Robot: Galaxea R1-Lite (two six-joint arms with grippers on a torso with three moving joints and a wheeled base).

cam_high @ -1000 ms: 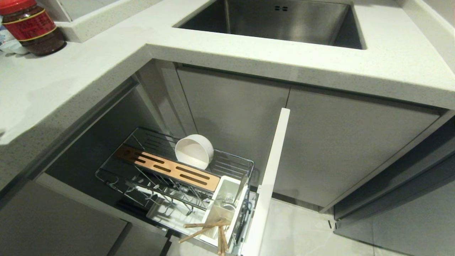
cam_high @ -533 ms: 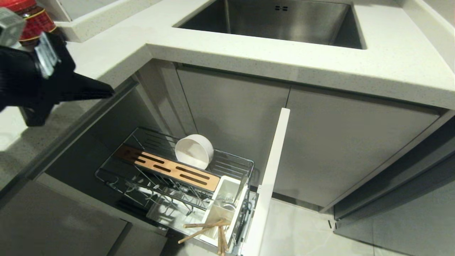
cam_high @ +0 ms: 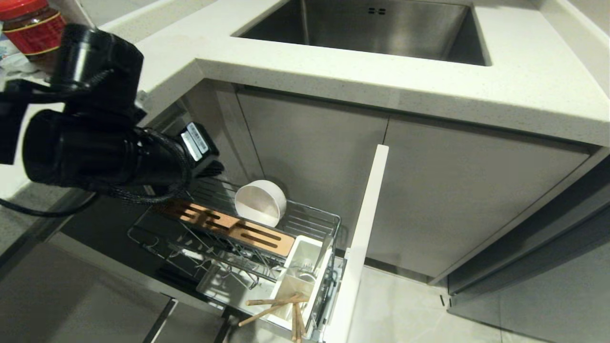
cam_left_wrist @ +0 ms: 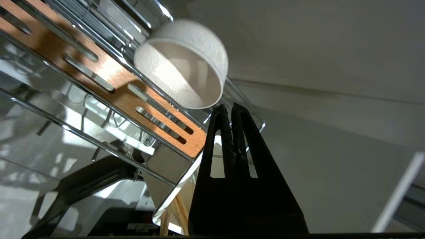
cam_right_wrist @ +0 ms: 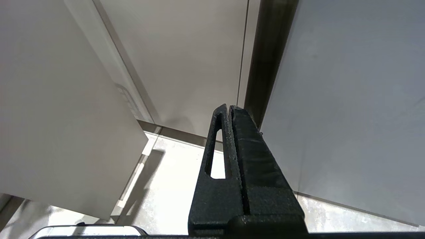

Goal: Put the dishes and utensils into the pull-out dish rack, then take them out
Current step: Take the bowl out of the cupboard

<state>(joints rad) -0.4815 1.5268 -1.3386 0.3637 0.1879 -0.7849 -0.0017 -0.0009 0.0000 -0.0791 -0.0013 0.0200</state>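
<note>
Head view, rack: the pull-out dish rack [cam_high: 238, 228] stands drawn out from under the white counter [cam_high: 333, 71], fixed to a white cabinet front [cam_high: 362, 238].
Head view, bowl: the off-white bowl [cam_high: 260, 202] lies on its side in the rack's rear part, just behind the slotted wooden strip [cam_high: 228, 226].
Head view, utensils: the chopsticks [cam_high: 281, 307] lean out of the white utensil holder [cam_high: 305, 276] at the rack's front end.
Head view, left arm: black, over the rack's left end; its fingertips are hidden.
Head view, background: a steel sink [cam_high: 371, 28], a red-lidded jar [cam_high: 31, 24].
Left wrist view: the left gripper [cam_left_wrist: 231, 109] is clenched, empty, its tips just beside the bowl's rim [cam_left_wrist: 186, 66].
Right wrist view: the right gripper [cam_right_wrist: 229, 109] is clenched on nothing, pointing at cabinet panels and pale floor [cam_right_wrist: 172, 179].
</note>
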